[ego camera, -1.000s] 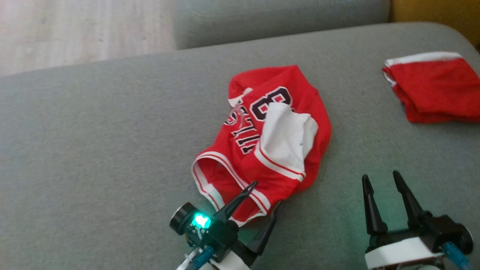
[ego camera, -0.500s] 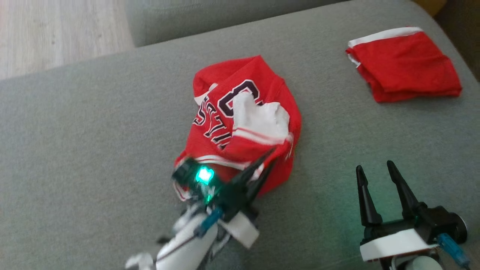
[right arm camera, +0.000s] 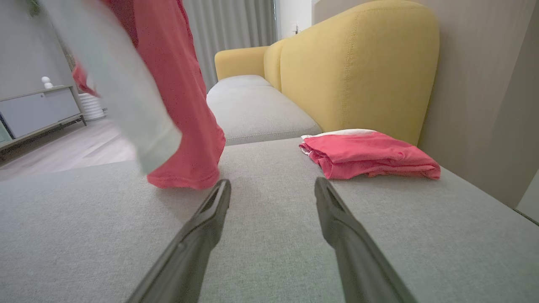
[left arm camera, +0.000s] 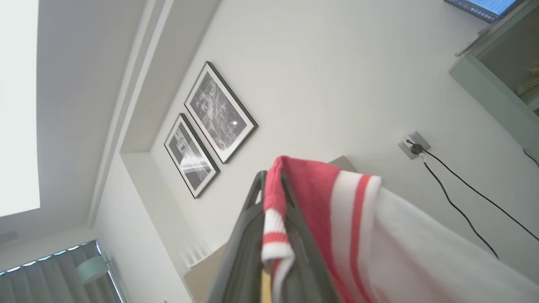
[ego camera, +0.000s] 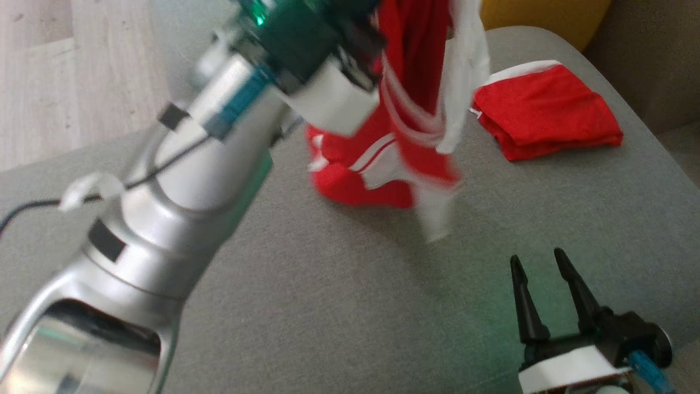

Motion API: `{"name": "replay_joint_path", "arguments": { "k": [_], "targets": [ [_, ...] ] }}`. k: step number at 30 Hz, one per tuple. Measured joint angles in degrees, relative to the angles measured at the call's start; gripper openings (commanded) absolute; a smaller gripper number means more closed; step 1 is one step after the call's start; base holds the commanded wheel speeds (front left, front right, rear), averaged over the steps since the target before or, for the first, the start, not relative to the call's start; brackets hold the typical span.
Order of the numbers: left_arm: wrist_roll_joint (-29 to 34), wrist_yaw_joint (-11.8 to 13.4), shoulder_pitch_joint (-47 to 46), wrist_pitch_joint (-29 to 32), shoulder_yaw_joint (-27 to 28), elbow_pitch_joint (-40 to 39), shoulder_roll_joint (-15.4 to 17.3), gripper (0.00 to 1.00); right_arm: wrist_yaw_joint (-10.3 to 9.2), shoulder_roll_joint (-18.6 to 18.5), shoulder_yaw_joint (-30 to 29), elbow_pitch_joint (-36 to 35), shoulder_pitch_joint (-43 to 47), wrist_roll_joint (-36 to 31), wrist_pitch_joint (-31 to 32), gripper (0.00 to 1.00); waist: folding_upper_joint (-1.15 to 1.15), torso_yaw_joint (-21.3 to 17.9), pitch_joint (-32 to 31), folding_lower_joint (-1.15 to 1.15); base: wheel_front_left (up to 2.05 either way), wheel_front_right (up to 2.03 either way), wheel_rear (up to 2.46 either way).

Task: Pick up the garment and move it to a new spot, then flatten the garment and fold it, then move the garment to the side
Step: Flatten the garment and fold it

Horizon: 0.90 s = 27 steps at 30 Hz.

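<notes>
— What has the left gripper (left arm camera: 273, 179) got?
— It's pinching the striped hem of the garment (ego camera: 418, 104), held high.
— Which way does it run?
— It hangs with its long axis vertical, lower end reaching the grey cushion (ego camera: 328, 306). The right gripper (ego camera: 541, 273) is spread and empty, low over the cushion. A folded red cloth (ego camera: 547, 120) lies by the yellow sofa back (right arm camera: 358, 63), with wood floor (ego camera: 54, 82) beyond.

A grey cushion (ego camera: 328, 306) bears a folded red cloth (ego camera: 547, 117) (white-edged).
</notes>
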Motion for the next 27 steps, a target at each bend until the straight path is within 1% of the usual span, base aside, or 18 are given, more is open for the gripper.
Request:
{"name": "replay_joint_path", "arguments": {
  "k": [2, 5, 8, 12, 15, 17, 19, 20, 21, 22, 23, 24, 27],
  "targets": [
    [-0.96, -0.01, -1.26, -0.05, 1.43, -0.34, 0.45, 0.00, 0.00, 0.00, -0.19, -0.10, 1.03, 0.00, 0.00, 1.00, 0.00, 0.82, -0.28, 0.00, 0.00, 0.00, 0.00],
    [-3.10, -0.42, 1.97, -0.05, 4.08, -0.47, 2.38, 0.00, 0.00, 0.03, -0.90, -0.27, 1.89, -0.01, 0.00, 1.00, 0.00, 2.43, -0.55, 0.00, 0.00, 0.00, 0.00],
    [-5.33, -0.42, 11.71, -0.04, 5.54, -0.38, 5.63, 0.00, 0.00, 0.03, -2.13, -1.11, 1.90, -0.02, 0.00, 1.00, 0.00, 4.60, -0.35, 0.01, 0.00, 0.00, 0.00],
    [-8.29, -0.33, 29.45, 0.05, 7.94, 2.01, 9.55, 0.00, 0.00, 0.04, -3.10, -1.75, 2.22, -0.31, 0.00, 1.00, 0.00, 7.86, 0.51, 0.01, 0.00, 0.00, 0.00],
    [-9.16, -0.33, 38.21, 0.09, 10.09, 3.78, 11.46, 0.00, 0.00, 0.01, -3.15, -1.94, 2.48, -0.35, 0.00, 1.00, 0.00, 10.05, 1.75, 0.01, 0.00, 0.00, 0.00],
    [-9.44, -0.32, 40.18, 0.20, 11.98, 4.72, 11.63, 0.00, 0.00, -0.01, -3.00, -2.01, 2.45, -0.36, 0.01, 1.00, 0.00, 11.14, 2.81, 0.01, 0.00, 0.00, 0.00],
    [-9.12, -0.33, 40.00, 0.20, 13.59, 5.43, 11.57, 0.00, 0.00, -0.08, -2.81, -2.04, 2.24, -0.36, 0.01, 1.00, 0.00, 11.94, 3.98, 0.01, 0.00, 0.00, 0.00],
    [-8.53, -0.32, 39.39, 0.20, 15.26, 6.00, 11.44, 0.00, 0.00, -0.22, -2.43, -2.04, 1.47, -0.36, 0.01, 1.00, 0.00, 12.42, 5.10, 0.01, 0.00, 0.00, 0.00],
    [-8.20, -0.30, 38.94, 0.20, 15.96, 6.35, 11.26, 0.06, 0.00, -0.31, -2.34, -2.12, 1.03, -0.36, 0.00, 1.00, 0.00, 12.56, 5.64, 0.01, 0.00, 0.00, 0.00],
    [-8.06, -0.05, 38.65, 0.20, 16.84, 6.58, 10.96, 0.40, 0.00, -0.47, -2.22, -2.16, 0.54, -0.36, 0.00, 1.00, 0.00, 12.67, 6.18, 0.02, 0.00, 0.00, 0.00],
    [-7.66, 0.16, 38.47, 0.20, 17.58, 6.71, 10.67, 1.00, 0.00, -0.59, -2.19, -2.16, 0.08, -0.36, 0.00, 1.00, 0.00, 12.74, 6.70, 0.02, 0.00, 0.00, 0.00],
    [-7.16, 0.29, 38.41, 0.20, 18.30, 6.65, 10.27, 1.00, 0.00, -0.70, -2.19, -2.18, -0.23, -0.36, 0.00, 1.00, 0.00, 12.80, 7.17, 0.02, 0.00, 0.00, 0.00],
    [-6.44, 2.22, 38.74, 0.21, 21.12, 5.79, 8.34, 1.00, 0.00, -0.75, -2.20, -2.12, -0.42, -0.36, 0.00, 1.00, 0.00, 12.98, 8.17, 0.02, 0.00, 0.00, 0.00]
  ]
}}
